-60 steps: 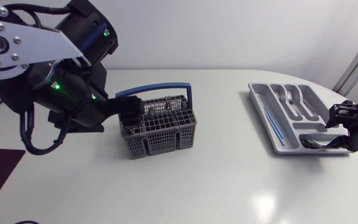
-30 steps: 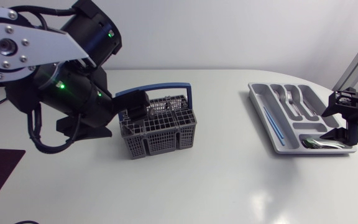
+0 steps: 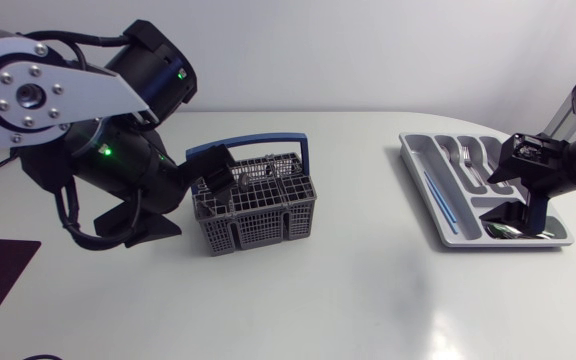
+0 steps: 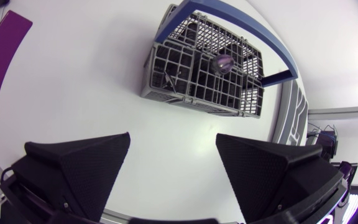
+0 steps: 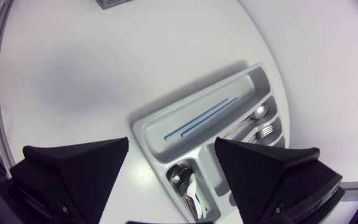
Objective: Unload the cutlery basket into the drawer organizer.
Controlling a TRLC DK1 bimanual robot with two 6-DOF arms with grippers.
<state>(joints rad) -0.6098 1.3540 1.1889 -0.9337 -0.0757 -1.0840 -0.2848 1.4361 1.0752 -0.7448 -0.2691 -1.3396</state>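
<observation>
Since the earlier frames, the right gripper (image 3: 505,192) has drawn inward over the drawer organizer (image 3: 436,212), fingers wide apart and empty, while the left gripper (image 4: 173,138), likewise spread and empty, sits beside the cutlery basket (image 3: 258,208); forks (image 3: 465,158) lie sorted, but utensils (image 4: 222,62) remain in the basket, so unloading appears partly complete.

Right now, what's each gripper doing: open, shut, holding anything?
Left gripper: open, holding nothing; the cutlery basket is ahead of it.
Right gripper: open, holding nothing, above the drawer organizer.
</observation>
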